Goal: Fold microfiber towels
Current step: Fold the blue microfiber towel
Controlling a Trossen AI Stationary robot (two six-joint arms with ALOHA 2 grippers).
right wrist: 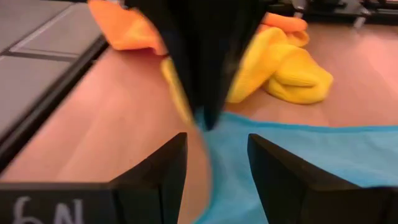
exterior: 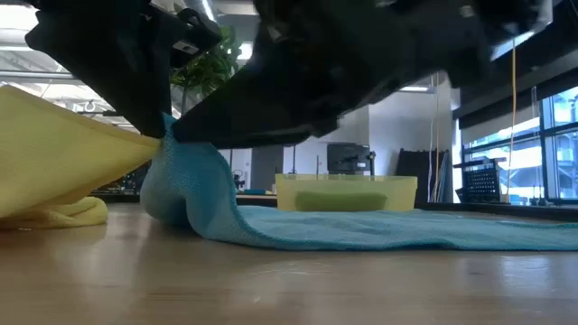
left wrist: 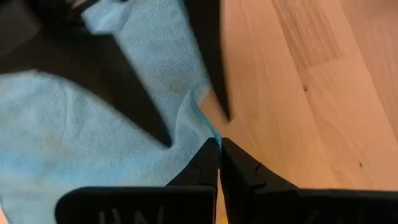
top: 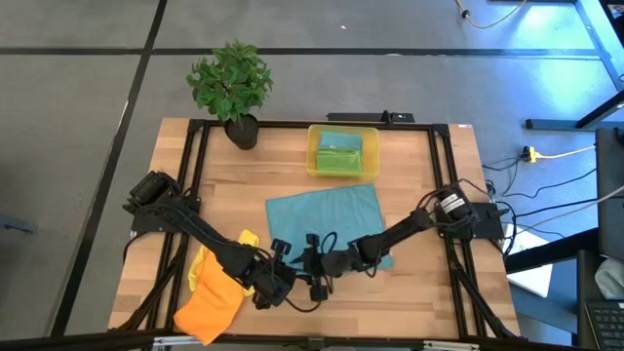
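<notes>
Teal-blue towel [top: 327, 216] lies spread on the wooden table [top: 419, 292] in the high view, its near-left corner reaching to where the two grippers meet. The left gripper [top: 278, 278] sits at that corner, with an orange towel [top: 210, 302] and a yellow towel [top: 246, 240] just behind it on its own arm's side. The right gripper [top: 317, 265] faces it from the other side, over the towel's near edge. Beyond the blue cloth, away from both tools, a yellow bin [top: 342, 152] holds a green towel [top: 338, 156], and a potted plant [top: 232, 86] stands next to the bin.

From the low view, the blue towel [exterior: 271, 221] rises in a peak up into the dark fingers above it, then runs flat across the table. A yellow cloth [exterior: 63, 158] hangs beside that peak. The bin [exterior: 346, 191] shows behind.

Left wrist view: the left gripper [left wrist: 219, 149] has its tips pressed together, pinching the raised edge of the blue towel [left wrist: 74, 137], bare wood beside it.

Right wrist view: the right gripper [right wrist: 216, 158] has its fingers [right wrist: 163, 168] apart, holding nothing, with the blue towel [right wrist: 311, 152] beneath and ahead of them. Past it, the yellow towel [right wrist: 292, 65] and orange towel [right wrist: 121, 28] lie bunched.
</notes>
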